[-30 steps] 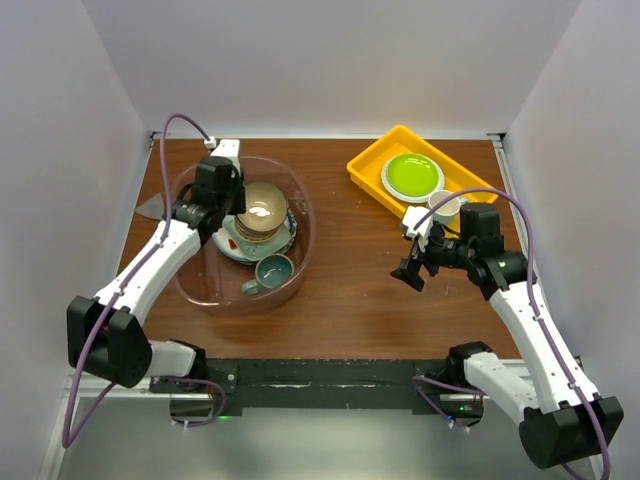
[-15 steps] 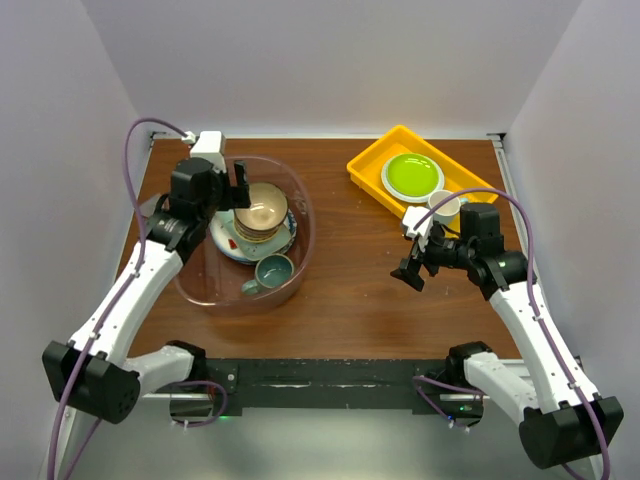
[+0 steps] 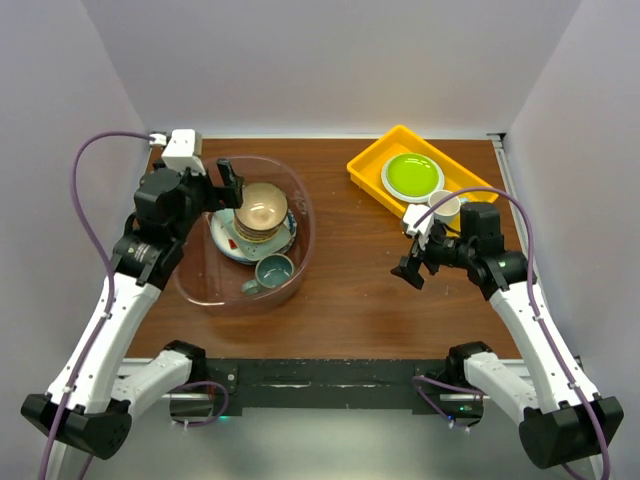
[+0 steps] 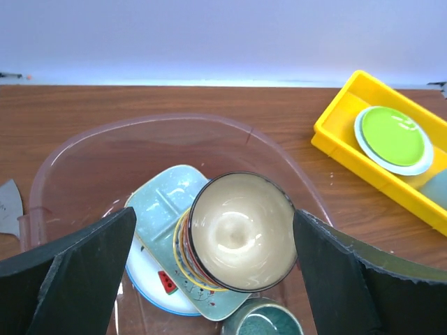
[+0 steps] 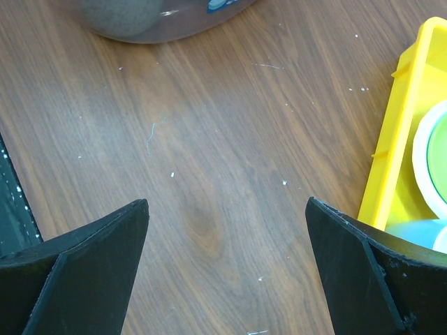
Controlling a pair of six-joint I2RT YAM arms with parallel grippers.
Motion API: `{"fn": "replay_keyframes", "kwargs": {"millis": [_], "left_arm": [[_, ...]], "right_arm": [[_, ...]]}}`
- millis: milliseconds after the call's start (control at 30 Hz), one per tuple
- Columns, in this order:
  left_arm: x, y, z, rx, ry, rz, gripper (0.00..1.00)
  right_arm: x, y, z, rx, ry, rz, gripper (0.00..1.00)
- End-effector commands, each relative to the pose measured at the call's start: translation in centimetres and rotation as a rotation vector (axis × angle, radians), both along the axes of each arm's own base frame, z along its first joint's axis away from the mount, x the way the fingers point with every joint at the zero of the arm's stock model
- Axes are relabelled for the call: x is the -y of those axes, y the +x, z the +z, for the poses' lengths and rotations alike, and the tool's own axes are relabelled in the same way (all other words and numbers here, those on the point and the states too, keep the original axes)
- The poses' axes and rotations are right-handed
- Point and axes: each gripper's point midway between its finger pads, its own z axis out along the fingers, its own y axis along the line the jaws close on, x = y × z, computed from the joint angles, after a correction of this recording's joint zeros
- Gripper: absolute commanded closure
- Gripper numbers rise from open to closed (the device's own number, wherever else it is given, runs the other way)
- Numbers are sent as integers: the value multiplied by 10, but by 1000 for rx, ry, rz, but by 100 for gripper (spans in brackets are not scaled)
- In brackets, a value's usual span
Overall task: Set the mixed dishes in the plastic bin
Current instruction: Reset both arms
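Brown tabletop (image 3: 350,280) holds the plastic bin (image 3: 200,295), the mixed dishes (image 3: 262,212) nested inside to save room. Left gripper (image 4: 214,213) hovers above it, jaws spread, empty; right gripper (image 5: 225,202), well right of it, likewise.

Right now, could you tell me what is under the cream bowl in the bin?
The cream bowl sits in nested bowls with yellow and red rims, over a mint dish and a blue-rimmed plate. Their number is hidden.
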Motion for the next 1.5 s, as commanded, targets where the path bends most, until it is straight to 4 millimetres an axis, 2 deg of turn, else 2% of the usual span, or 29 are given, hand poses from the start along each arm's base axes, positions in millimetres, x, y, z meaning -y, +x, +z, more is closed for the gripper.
{"fn": "replay_keyframes", "kwargs": {"millis": [0, 233, 500, 733, 867, 1033, 1467], "left_arm": [[3, -14, 31, 73, -57, -39, 0], [5, -34, 38, 102, -84, -77, 0], [2, -58, 38, 128, -99, -98, 0], [-2, -72, 35, 143, -97, -104, 0], [-4, -79, 35, 147, -86, -107, 0], [-6, -84, 32, 150, -87, -107, 0], [-6, -93, 40, 177, -95, -120, 0]], "right_arm": [[4, 11, 13, 49, 18, -48, 2], [8, 22, 34, 88, 47, -129, 2], [20, 41, 86, 132, 136, -321, 2], [38, 64, 123, 161, 273, -561, 2], [56, 74, 144, 177, 348, -723, 2], [61, 72, 168, 207, 377, -755, 2], [59, 67, 189, 205, 422, -753, 2]]}}
